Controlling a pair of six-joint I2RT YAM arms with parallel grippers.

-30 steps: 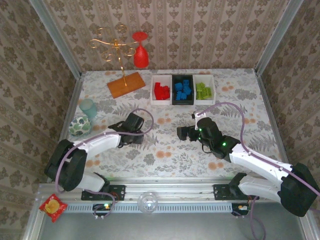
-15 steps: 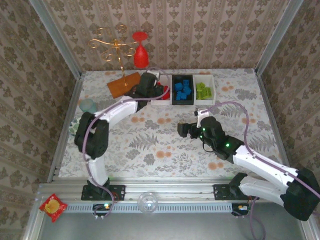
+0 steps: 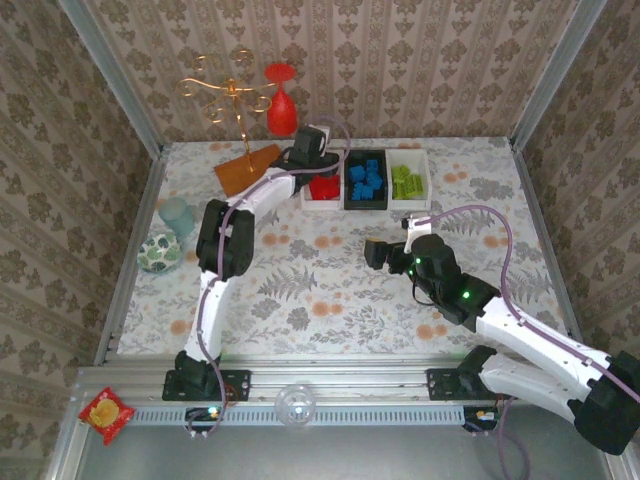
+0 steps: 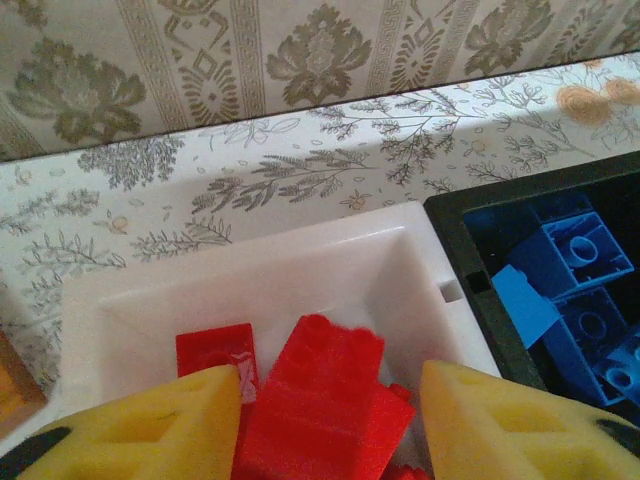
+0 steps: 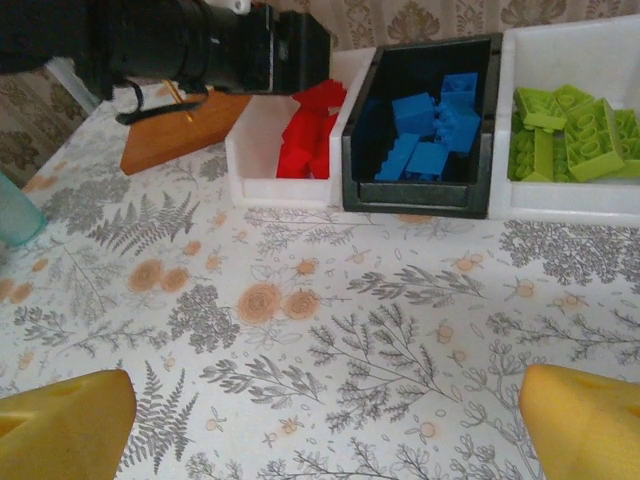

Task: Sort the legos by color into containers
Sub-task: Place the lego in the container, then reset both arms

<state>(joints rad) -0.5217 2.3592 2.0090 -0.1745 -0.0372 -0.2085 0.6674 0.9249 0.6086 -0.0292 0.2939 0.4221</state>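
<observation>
At the counter's 12 o'clock, the left fingers stand spread over the left white tray, one red lego lying between them among the other reds; blue legos fill the black tray at its 3 o'clock, green legos the right white tray beyond; the right fingers gape wide above mid-counter.

The left arm and the right arm match: white links, black joints, each trailed by a lilac cable. Small green lights dot the right one. The fingers are yellow wedges.
</observation>
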